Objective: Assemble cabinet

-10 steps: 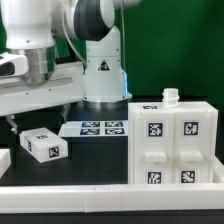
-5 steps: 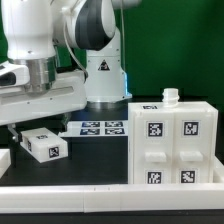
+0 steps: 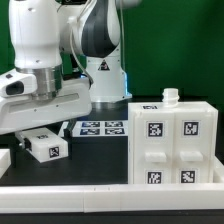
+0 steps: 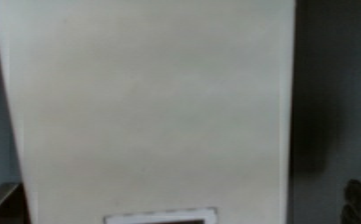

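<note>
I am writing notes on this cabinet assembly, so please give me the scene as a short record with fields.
cabinet: big white box with tags on its front, standing on the exterior view's right
small block: white, tagged, on the exterior view's left, apart from the cabinet
marker board: lying flat between them, further back
gripper: open, nothing clamped
white surface: fills the wrist view close to the gripper; which part it is cannot be told
</note>
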Robot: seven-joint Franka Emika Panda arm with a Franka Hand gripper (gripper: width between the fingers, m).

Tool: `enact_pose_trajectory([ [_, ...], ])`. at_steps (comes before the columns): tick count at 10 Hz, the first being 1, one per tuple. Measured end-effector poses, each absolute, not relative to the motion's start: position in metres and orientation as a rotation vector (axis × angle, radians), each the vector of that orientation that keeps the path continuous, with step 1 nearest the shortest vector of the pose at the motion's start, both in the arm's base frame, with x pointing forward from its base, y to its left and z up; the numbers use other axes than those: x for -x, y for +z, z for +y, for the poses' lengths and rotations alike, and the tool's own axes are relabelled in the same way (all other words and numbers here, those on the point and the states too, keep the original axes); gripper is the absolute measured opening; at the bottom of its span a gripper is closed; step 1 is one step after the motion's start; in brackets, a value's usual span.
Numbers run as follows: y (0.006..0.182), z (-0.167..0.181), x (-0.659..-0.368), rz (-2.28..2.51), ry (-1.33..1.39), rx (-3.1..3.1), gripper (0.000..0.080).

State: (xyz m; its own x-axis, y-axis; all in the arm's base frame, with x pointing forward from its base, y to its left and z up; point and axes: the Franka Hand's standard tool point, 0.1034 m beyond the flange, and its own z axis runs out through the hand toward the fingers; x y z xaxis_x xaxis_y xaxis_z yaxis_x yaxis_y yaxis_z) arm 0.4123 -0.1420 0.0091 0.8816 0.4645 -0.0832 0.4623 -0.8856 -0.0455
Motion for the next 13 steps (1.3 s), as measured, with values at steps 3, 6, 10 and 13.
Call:
enact_pose_trajectory([
  [3,0.009,-0.142,-0.412,-0.747,0.142,3.023,0.0556],
  [6,0.009,-0.142,-0.412,-0.747,0.143,3.023,0.056],
  [10,0.06,-0.108,-0.427,-0.645,0.149,2.992,0.056],
  [13,0.113,-0.074,-0.45,-0.522,0.14,2.987,0.056],
])
